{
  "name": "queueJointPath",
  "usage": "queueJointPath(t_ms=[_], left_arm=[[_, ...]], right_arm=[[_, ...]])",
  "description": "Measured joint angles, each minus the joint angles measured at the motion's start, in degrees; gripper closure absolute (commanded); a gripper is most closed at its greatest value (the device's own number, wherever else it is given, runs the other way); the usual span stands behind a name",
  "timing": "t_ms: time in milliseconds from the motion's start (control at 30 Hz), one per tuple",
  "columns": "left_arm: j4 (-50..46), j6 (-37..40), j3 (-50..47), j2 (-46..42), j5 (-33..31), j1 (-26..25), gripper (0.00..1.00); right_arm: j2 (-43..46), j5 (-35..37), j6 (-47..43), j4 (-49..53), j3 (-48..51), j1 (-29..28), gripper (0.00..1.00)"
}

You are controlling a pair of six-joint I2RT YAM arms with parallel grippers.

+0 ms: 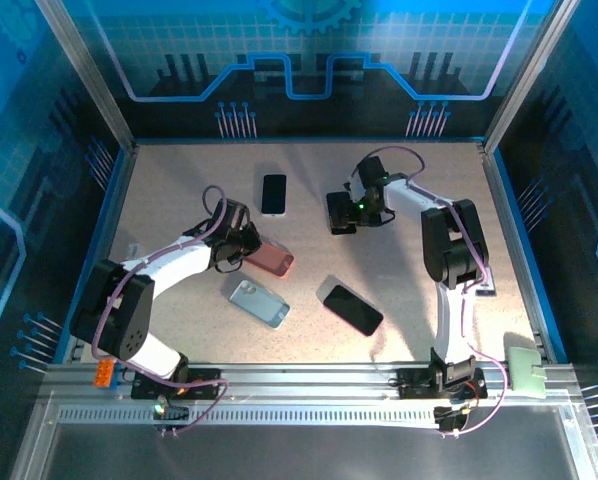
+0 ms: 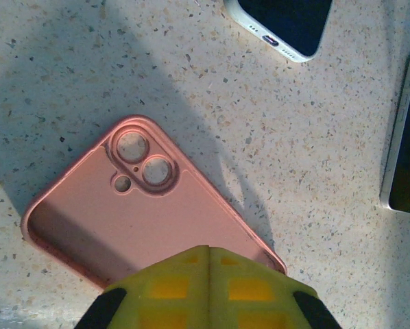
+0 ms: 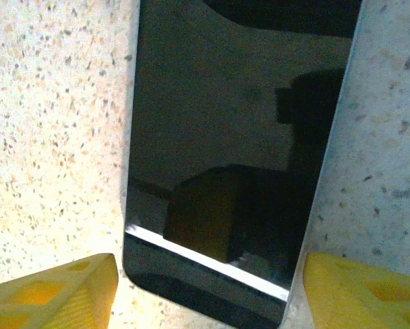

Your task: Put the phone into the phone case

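Note:
A pink phone case (image 2: 143, 212) lies hollow side up on the speckled table, camera holes at its far end; from above the pink case (image 1: 274, 261) sits left of centre. My left gripper (image 2: 208, 255) is shut, finger against finger, with its tips over the case's near end and nothing between them. It sits at the case's left end (image 1: 241, 247). A black phone (image 3: 239, 137) lies screen up under my right gripper (image 3: 208, 295), which is open with one yellow fingertip (image 3: 54, 291) on each side of the phone's near end. From above, this phone (image 1: 339, 213) is at the back centre, beside the right gripper (image 1: 355, 212).
A light blue case (image 1: 259, 302) lies in front of the pink one. Another dark phone (image 1: 273, 194) lies at the back, and a third (image 1: 351, 308) at front centre. A white-edged phone (image 2: 287, 24) and a further phone (image 2: 405, 137) lie beyond the pink case.

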State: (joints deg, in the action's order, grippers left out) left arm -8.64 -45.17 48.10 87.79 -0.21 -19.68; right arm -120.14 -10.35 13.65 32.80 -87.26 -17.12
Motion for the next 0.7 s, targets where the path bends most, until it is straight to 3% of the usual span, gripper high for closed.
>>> queueJointPath(t_ms=[133,300,500,700], left_arm=[[0.1,0.0,-0.1,0.0,0.0,0.0,0.96],[0.4,-0.1,-0.3,0.0,0.0,0.0,0.87],[0.4,-0.2,-0.3,0.0,0.0,0.0,0.86],[0.8,-0.2,-0.3,0.0,0.0,0.0,0.86]], right_arm=[[0.2,4.0,-0.3,1.7,-1.5,-0.7,0.16],[-1.2,7.6,-0.7,3.7,-7.6,-1.1,0.12],[-5.6,10.3,-1.6,4.8,-14.0,-3.0,0.00],[-8.4,12.1,-1.8,6.4,-14.8,-4.9,0.01]])
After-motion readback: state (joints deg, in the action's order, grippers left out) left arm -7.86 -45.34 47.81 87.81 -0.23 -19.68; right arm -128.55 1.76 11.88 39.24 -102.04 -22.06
